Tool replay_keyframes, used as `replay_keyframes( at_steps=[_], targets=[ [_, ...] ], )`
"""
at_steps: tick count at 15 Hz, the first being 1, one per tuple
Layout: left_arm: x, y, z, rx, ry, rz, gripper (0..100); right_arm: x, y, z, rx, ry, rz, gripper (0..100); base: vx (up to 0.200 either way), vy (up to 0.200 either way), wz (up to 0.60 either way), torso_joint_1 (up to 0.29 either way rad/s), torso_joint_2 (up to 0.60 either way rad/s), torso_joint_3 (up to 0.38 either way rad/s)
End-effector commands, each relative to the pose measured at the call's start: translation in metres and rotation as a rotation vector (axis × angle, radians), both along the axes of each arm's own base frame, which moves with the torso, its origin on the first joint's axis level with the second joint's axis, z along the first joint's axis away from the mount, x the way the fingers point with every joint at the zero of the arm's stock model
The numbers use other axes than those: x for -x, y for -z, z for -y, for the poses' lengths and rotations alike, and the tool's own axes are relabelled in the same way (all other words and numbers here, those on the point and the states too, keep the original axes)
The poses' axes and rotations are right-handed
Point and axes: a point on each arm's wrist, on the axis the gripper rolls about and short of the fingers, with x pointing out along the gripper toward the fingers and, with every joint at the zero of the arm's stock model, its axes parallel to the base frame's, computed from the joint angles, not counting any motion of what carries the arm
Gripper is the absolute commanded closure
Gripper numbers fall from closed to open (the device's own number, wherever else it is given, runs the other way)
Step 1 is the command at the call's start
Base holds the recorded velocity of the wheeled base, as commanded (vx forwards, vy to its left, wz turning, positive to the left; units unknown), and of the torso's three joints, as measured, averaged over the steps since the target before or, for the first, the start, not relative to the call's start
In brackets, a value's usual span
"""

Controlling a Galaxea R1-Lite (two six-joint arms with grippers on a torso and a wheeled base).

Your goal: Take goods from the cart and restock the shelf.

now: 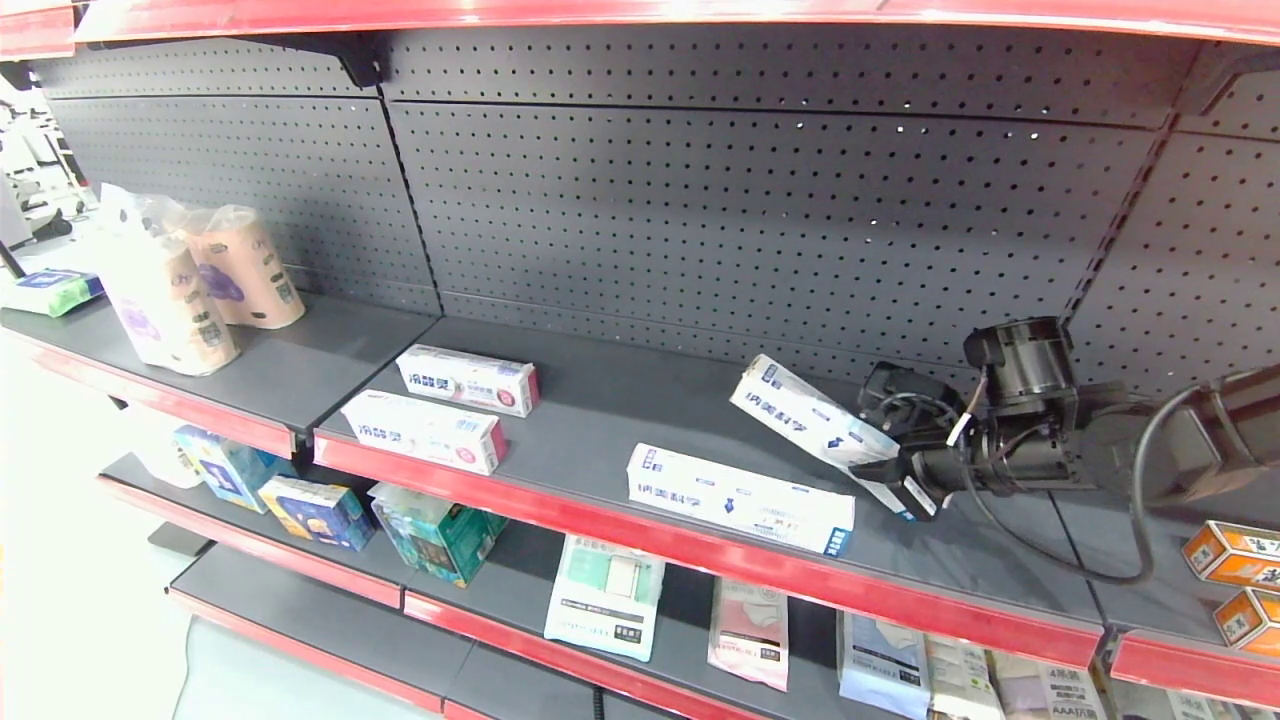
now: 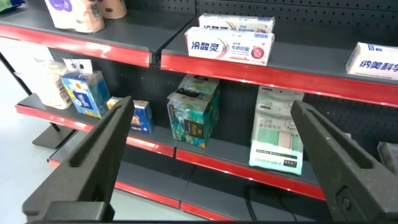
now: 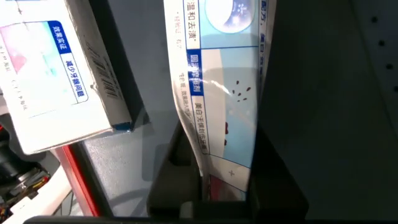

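Toothpaste box (image 1: 800,415) within right gripper (image 1: 887,452).

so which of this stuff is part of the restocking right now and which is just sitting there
In the job: right gripper, shut on the tilted blue-and-white box; the matching box lying at the front edge; the shelf under them.
Just lying about: two pink-and-white boxes, paper rolls, orange boxes, packs on the lower shelves.

Grey shelf (image 1: 620,400), red front edge; black dotted back panel (image 1: 700,200).
Tilted toothpaste box (image 1: 800,415) white, blue print; pink-ended boxes (image 1: 467,380) white; orange boxes (image 1: 1235,553) at the shelf's right edge.
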Motion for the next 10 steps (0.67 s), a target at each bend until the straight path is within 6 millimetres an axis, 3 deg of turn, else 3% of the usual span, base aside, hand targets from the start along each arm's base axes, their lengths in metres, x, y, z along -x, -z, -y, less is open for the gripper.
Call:
replay_keyframes(
  at_steps=[1,10],
  targets=[
    [0.0,0.0,0.0,0.0,-0.001,0.001,0,-0.007,0.007,-0.009,0.014,-0.009,-0.01,100,0.0,0.0,0.0,0.0,0.0,0.0],
    [0.0,0.0,0.0,0.0,-0.001,0.001,0,-0.019,0.001,-0.028,0.034,-0.032,0.005,100,0.0,0.0,0.0,0.0,0.0,0.0]
  ],
)
